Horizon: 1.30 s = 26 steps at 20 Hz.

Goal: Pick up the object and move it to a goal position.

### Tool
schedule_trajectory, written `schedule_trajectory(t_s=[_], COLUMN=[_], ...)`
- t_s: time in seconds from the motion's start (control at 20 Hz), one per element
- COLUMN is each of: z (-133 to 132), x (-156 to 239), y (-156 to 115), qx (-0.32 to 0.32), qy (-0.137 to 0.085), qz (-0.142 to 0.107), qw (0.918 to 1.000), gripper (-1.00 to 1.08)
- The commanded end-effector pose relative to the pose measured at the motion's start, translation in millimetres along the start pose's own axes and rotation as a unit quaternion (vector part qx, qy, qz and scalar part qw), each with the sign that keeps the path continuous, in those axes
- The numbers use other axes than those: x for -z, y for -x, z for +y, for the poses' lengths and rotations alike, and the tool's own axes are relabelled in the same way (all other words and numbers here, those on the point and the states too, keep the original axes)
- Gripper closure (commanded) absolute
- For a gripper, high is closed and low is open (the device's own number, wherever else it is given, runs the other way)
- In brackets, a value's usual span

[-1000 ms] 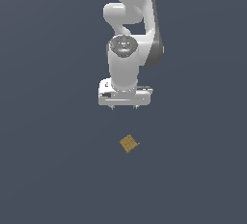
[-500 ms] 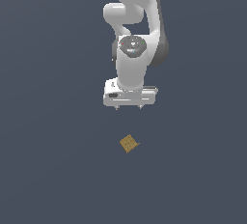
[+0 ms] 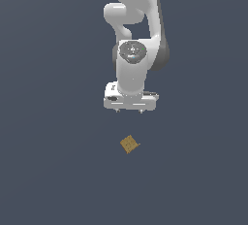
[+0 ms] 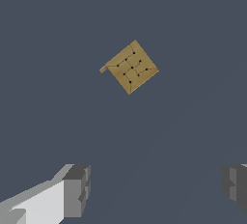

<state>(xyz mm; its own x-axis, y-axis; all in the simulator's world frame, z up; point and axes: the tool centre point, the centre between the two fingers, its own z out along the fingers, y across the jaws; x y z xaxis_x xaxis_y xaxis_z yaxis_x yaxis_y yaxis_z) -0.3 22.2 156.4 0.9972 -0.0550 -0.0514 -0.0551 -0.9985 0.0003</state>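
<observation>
The small flat tan-brown square block [image 4: 130, 67] looks light and rigid, best pinched across opposite edges by the wide-spread gripper [image 4: 157, 189].

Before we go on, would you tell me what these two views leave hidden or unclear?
- Goal position: no marker shows in either view.
- Tool fingertips: the wrist view's edge cuts off both fingers; in the exterior view they are too small to judge.
- Block underside and thickness: hidden, since both views look down on it; its dark marks are too small in the exterior view.
- Arm base: hidden behind the arm's own wrist and hand in the exterior view.
</observation>
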Motion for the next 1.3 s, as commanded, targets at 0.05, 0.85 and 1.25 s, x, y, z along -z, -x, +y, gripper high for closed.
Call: schedule_trajectory(t_s=[0.05, 0.85, 1.25], z=[-0.7, -5.7, -8.7], x=[-5.7, -47.5, -70.4], y=[-7.8, -56.7, -78.0], qx=[-0.033, -0.25, -0.351], qy=[-0.002, -0.009, -0.01], qz=[0.001, 0.011, 0.017], qw=[0.9994, 0.9682, 0.9362], gripper=[-0.92, -0.92, -0.92])
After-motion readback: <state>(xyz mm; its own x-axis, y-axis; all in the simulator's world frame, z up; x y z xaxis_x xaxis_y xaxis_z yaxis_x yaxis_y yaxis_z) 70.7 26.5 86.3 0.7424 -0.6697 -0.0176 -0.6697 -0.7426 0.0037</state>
